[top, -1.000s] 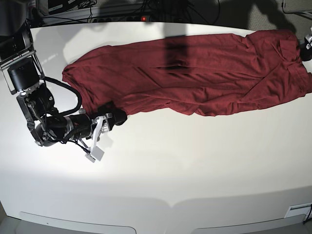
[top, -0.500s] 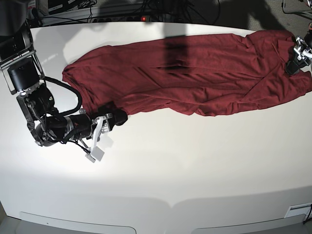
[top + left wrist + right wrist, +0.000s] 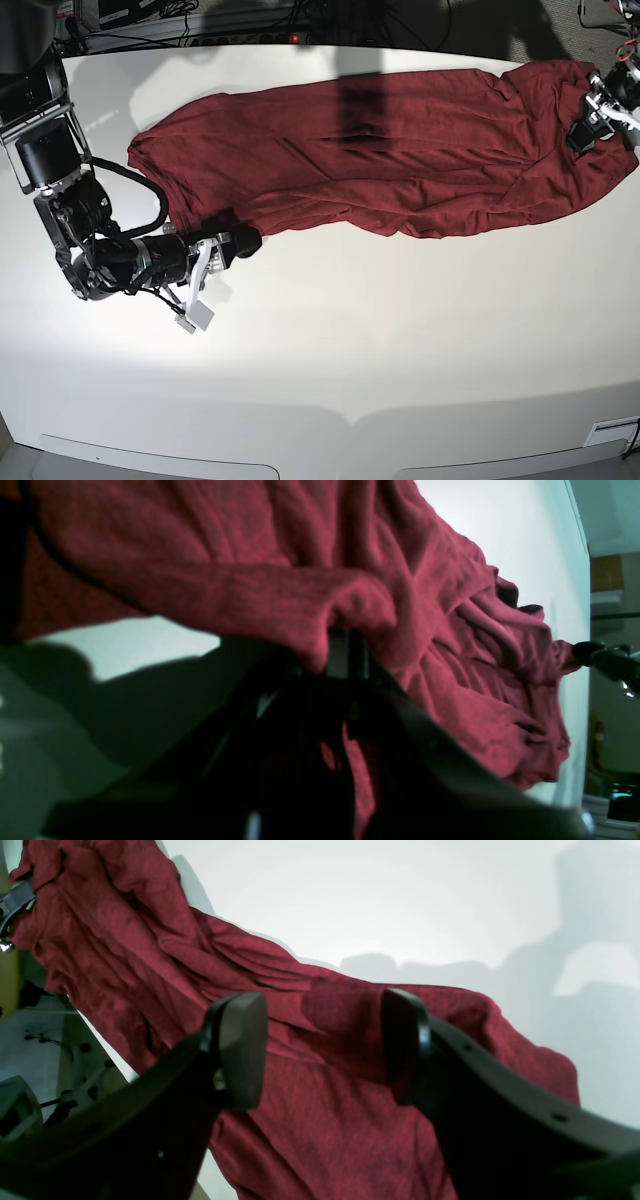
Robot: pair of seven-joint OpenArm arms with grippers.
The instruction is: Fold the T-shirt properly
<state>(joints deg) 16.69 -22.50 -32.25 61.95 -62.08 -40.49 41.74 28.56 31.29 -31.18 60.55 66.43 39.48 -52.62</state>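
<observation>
The dark red T-shirt (image 3: 400,150) lies stretched out and wrinkled across the far half of the white table (image 3: 400,340). At its right end, my left gripper (image 3: 583,133) is shut on a bunched fold of the T-shirt (image 3: 425,580). In the left wrist view the left gripper (image 3: 347,650) has its jaws pressed together with cloth bulging over them. My right gripper (image 3: 240,242) hovers well above the table at the shirt's lower left edge. In the right wrist view the right gripper (image 3: 322,1040) is open, its fingertips (image 3: 240,1050) standing wide apart over the T-shirt (image 3: 325,1120).
Cables and a power strip (image 3: 240,38) run behind the table's far edge. The left gripper works close to the table's right edge. A small white fitting (image 3: 610,432) sits at the front right corner.
My left gripper has moved in over the shirt's right end and closed on the fabric, drawing that end slightly inward. The right arm has not moved.
</observation>
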